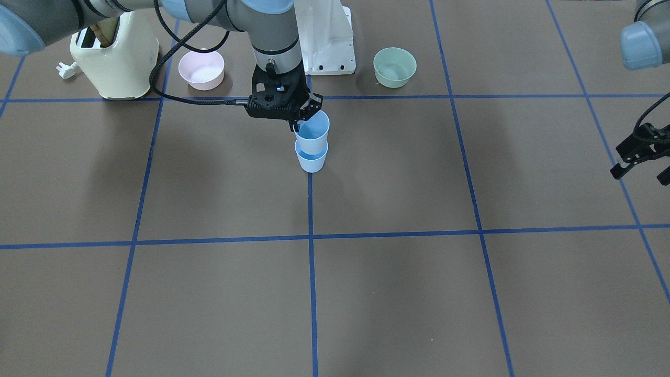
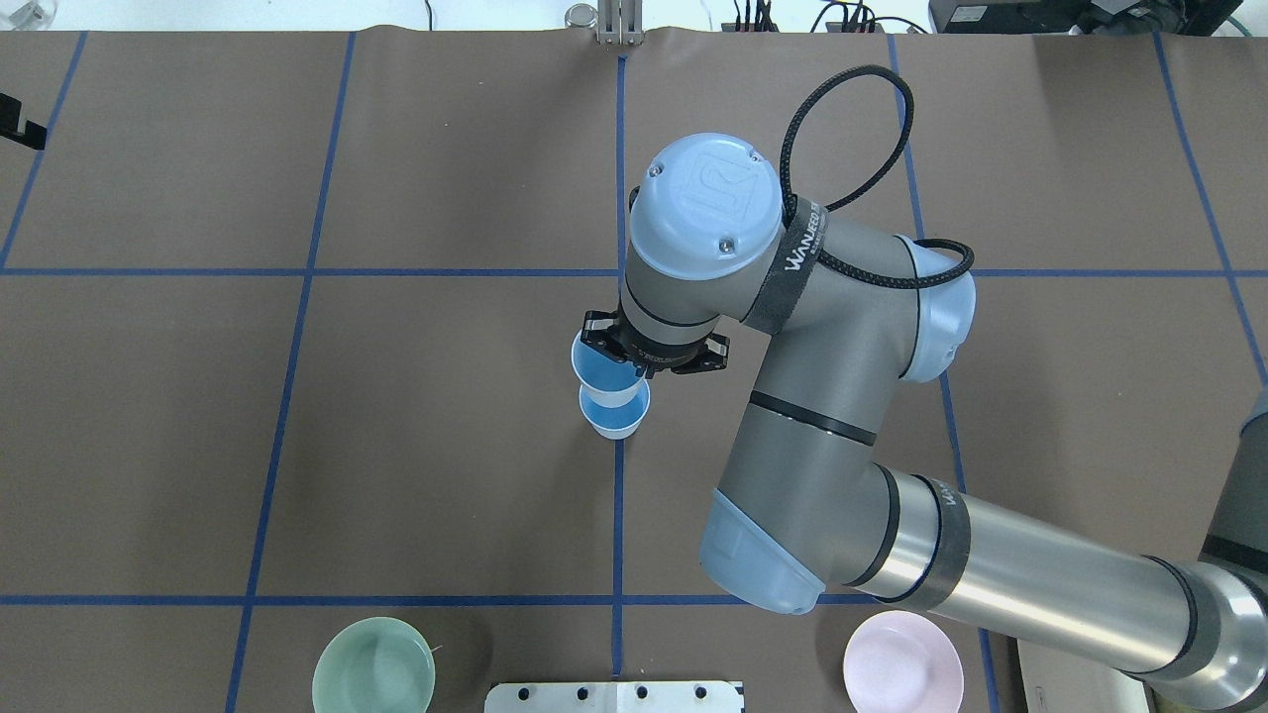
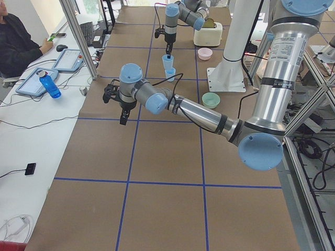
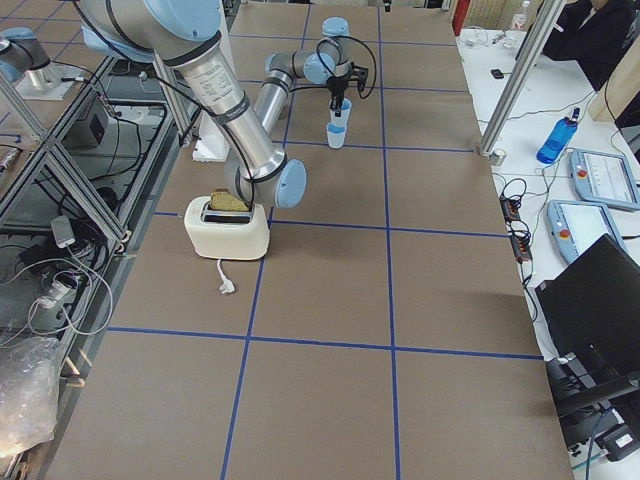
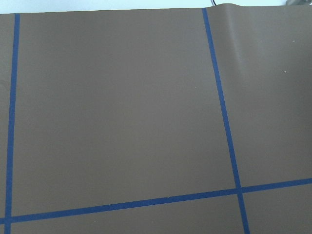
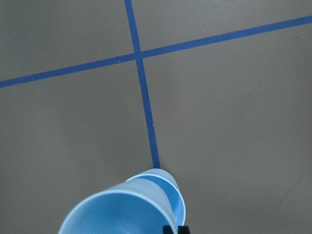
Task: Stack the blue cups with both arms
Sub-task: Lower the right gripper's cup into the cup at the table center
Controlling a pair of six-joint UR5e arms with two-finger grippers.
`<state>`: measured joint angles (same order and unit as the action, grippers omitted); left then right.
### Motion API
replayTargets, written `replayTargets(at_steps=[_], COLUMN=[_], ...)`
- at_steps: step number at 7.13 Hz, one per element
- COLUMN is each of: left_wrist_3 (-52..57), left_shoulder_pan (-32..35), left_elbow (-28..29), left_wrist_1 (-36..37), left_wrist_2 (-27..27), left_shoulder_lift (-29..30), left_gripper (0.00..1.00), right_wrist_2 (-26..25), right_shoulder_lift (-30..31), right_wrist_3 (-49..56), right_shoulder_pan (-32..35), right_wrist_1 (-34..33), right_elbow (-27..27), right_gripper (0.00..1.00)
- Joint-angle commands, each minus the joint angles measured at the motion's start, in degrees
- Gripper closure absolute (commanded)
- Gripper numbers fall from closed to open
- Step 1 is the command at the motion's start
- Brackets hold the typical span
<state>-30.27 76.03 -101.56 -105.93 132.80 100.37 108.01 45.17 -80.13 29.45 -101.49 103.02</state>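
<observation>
One blue cup stands upright on the table's centre tape line. A second blue cup hangs directly over it, its base at about the lower cup's rim; I cannot tell whether they touch. My right gripper is shut on the upper cup's rim, one finger inside the cup. From overhead the held cup partly overlaps the standing cup. The right wrist view shows both cups nearly in line. My left gripper hovers far to the side, open and holding nothing.
A cream toaster, a pink bowl, a mint-green bowl and the white pedestal stand along the robot's edge. A person sits at a side desk with a blue bottle.
</observation>
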Motion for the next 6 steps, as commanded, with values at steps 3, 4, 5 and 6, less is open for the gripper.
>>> replayTargets(at_steps=[3, 4, 5, 6], left_wrist_3=[-0.5, -0.5, -0.6, -0.7], left_shoulder_pan=[0.0, -0.1, -0.1, -0.1], left_elbow=[-0.1, 0.0, 0.0, 0.0], left_wrist_1=[-0.1, -0.1, 0.0, 0.0], left_wrist_2=[0.0, 0.0, 0.0, 0.0], left_shoulder_lift=[0.0, 0.0, 0.0, 0.1], left_gripper=[0.02, 0.02, 0.02, 0.02], right_wrist_2=[-1.2, -1.7, -2.2, -2.3], right_shoulder_lift=[0.5, 0.5, 0.6, 0.6], right_wrist_3=[0.1, 0.0, 0.0, 0.0], right_shoulder_pan=[-0.9, -1.6, -1.9, -2.0], right_wrist_1=[0.0, 0.0, 0.0, 0.0], right_elbow=[-0.1, -0.1, -0.1, -0.1], right_gripper=[1.00, 1.00, 1.00, 1.00])
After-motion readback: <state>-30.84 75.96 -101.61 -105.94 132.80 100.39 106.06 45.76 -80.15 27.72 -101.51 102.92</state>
